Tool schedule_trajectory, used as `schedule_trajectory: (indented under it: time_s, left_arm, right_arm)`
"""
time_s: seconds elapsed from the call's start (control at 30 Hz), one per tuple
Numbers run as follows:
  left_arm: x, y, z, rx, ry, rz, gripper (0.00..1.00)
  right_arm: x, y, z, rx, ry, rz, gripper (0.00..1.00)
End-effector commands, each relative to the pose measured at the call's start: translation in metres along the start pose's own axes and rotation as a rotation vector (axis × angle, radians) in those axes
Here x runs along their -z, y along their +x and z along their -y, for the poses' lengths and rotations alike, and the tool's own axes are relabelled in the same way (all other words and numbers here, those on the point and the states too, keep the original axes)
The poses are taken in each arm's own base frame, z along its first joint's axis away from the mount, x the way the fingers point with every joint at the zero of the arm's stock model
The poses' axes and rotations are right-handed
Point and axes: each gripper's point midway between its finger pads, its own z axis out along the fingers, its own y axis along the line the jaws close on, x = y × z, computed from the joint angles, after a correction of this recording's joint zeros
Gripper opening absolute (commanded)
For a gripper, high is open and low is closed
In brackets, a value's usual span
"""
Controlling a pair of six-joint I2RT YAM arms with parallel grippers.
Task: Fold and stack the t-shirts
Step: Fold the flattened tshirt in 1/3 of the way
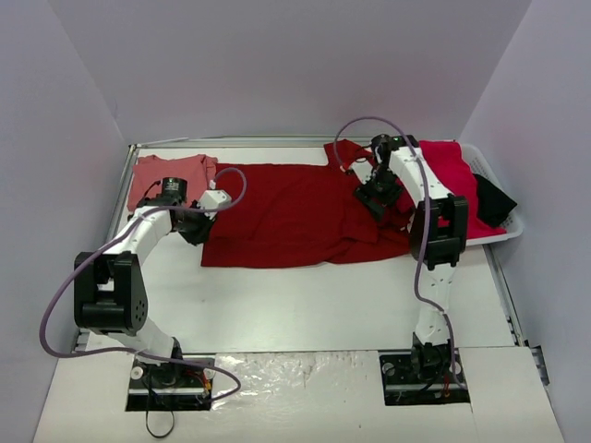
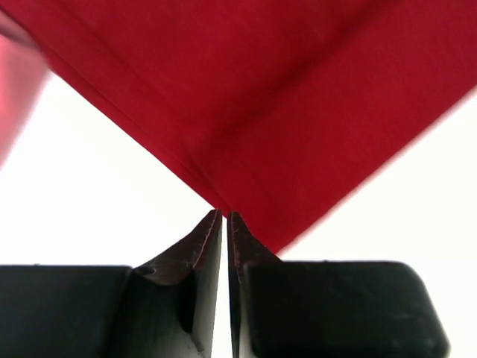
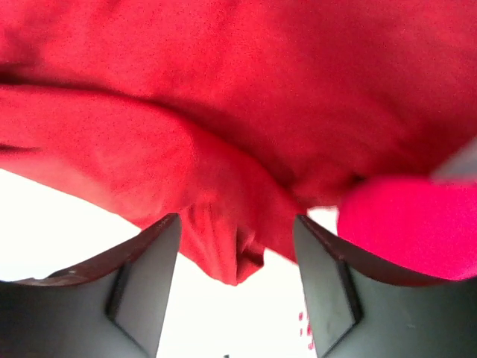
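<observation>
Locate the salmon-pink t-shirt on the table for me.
In the top view, the salmon-pink t-shirt lies at the far left corner of the table, just beyond the left gripper and left of the spread dark red t-shirt.

Soft, even light from above fills the overhead view, leaving only faint shadows, with glare on a crinkled glossy strip of the white table (image 1: pixel 305 369). In the 2 wrist views the table burns out to pure white. The dark crimson cloth shirt (image 2: pixel 261 112) looks soft and out of focus.
</observation>
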Motion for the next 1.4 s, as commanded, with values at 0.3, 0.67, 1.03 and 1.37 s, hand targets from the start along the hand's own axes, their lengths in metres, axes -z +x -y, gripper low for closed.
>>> schedule_trajectory:
  time_s: [0.3, 0.67, 1.03, 1.37]
  left_arm:
    - [0.000, 0.048, 0.034, -0.178, -0.050, -0.113, 0.25]
    - [-0.016, 0.062, 0.027, -0.167, -0.088, -0.142, 0.33]
    - [-0.015, 0.056, 0.042, -0.164, -0.004, -0.108, 0.02]
    - [-0.004, 0.055, 0.042, -0.157, -0.043, -0.097, 0.02]
  right_arm:
    - [0.100, 0.020, -0.035, -0.114, 0.045, 0.355, 0.66]
    - [0.079, 0.056, -0.069, -0.131, -0.008, 0.323, 0.67]
    - [0.060, 0.097, -0.071, -0.143, 0.024, 0.190, 0.73]
    - [0.015, 0.132, -0.062, -0.187, -0.094, 0.085, 0.72]
